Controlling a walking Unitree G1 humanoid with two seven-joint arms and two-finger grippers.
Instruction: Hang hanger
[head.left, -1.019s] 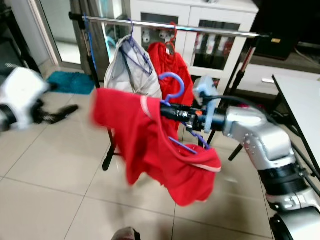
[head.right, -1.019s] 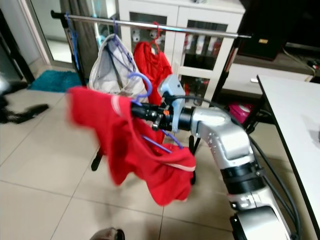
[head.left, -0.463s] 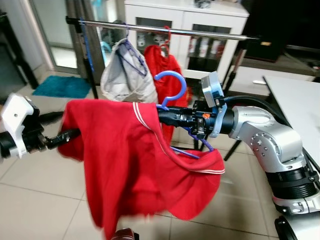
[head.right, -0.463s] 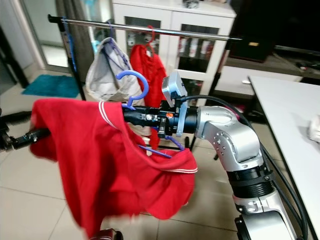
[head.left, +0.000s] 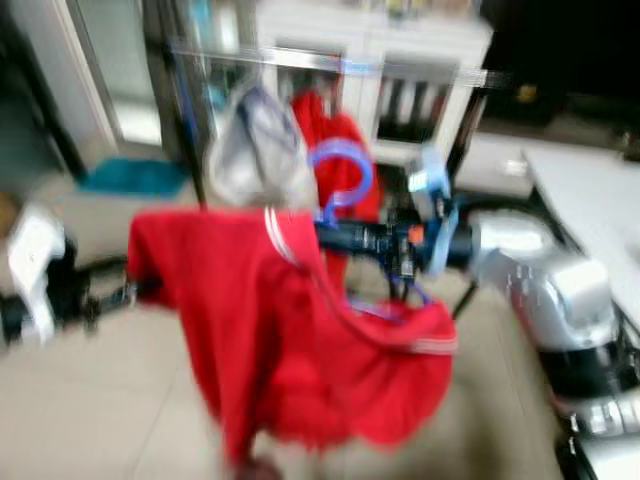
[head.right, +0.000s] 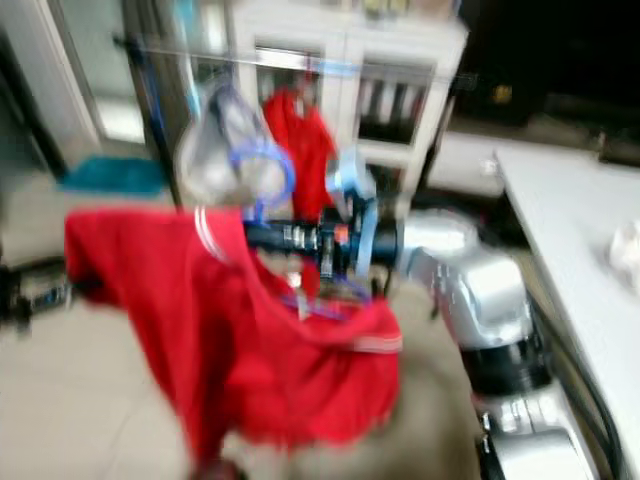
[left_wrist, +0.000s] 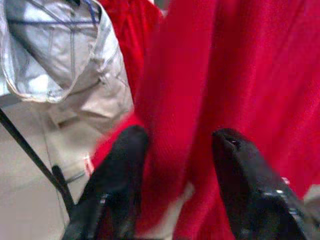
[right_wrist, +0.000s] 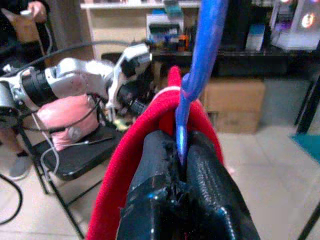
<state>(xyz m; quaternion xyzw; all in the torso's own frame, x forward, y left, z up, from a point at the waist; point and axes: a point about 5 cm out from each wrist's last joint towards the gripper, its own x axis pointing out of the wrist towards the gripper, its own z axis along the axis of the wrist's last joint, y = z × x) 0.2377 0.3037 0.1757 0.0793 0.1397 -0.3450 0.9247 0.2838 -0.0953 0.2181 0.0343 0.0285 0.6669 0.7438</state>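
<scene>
Both head views are blurred. A red shirt (head.left: 300, 340) hangs over a blue hanger (head.left: 345, 175) whose hook points up. My right gripper (head.left: 335, 235) is shut on the hanger's neck, and the right wrist view shows the blue neck (right_wrist: 181, 130) pinched between the fingers. The hanger is held in front of and below the metal rail (head.left: 330, 65) of a clothes rack. My left gripper (head.left: 130, 292) is at the shirt's left sleeve. Its two black fingers (left_wrist: 120, 165) stand apart with a fold of the red cloth (left_wrist: 180, 125) between them.
On the rail hang a white garment (head.left: 260, 150) and another red garment (head.left: 335, 140), with bare rail to their right. A white cabinet (head.left: 400, 60) stands behind the rack. A white table (head.left: 590, 190) lies at the right and a teal mat (head.left: 130, 175) on the tiled floor at the left.
My left arm came in from the far left to the shirt's sleeve, and the shirt now spreads out to the left. The right gripper keeps the hanger. The picture has blurred.
</scene>
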